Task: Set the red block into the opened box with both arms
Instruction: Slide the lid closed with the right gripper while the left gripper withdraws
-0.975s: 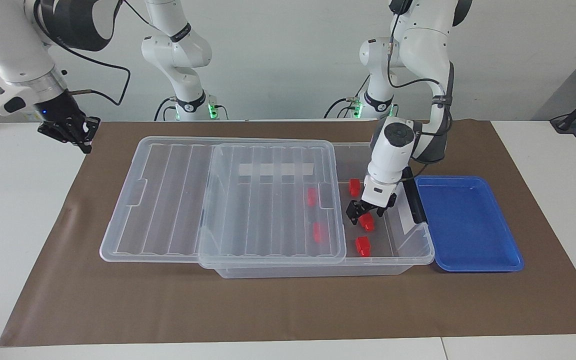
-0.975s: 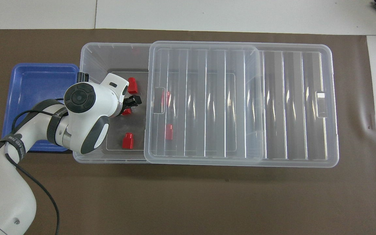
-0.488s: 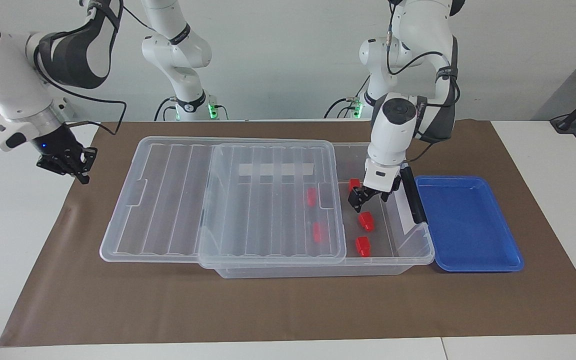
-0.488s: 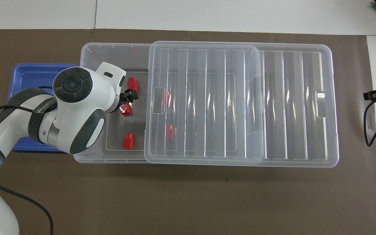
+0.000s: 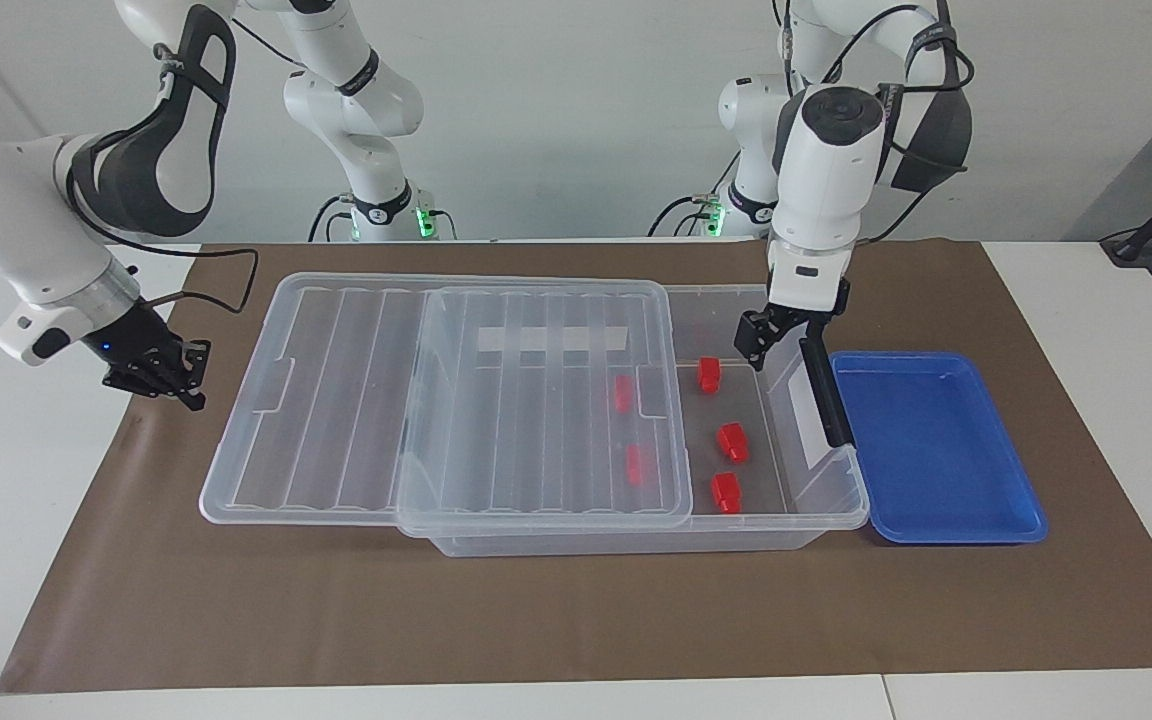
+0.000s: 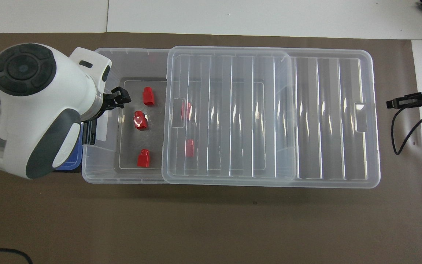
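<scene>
The box is a clear bin with its ribbed lid slid toward the right arm's end, so the end by the blue tray is uncovered. Several red blocks lie inside. One red block rests in the middle of the uncovered floor, between two others. More show through the lid. My left gripper hangs open and empty above the uncovered end. My right gripper is shut, well above the table beside the lid's overhanging end, apart from it.
A shallow blue tray lies against the box at the left arm's end, beside the black latch; in the overhead view my left arm hides most of it. A brown mat covers the table.
My left gripper has risen from the middle red block, which stays on the box floor, and drawn slightly toward the blue tray. My right gripper has come down closer to the lid's end.
</scene>
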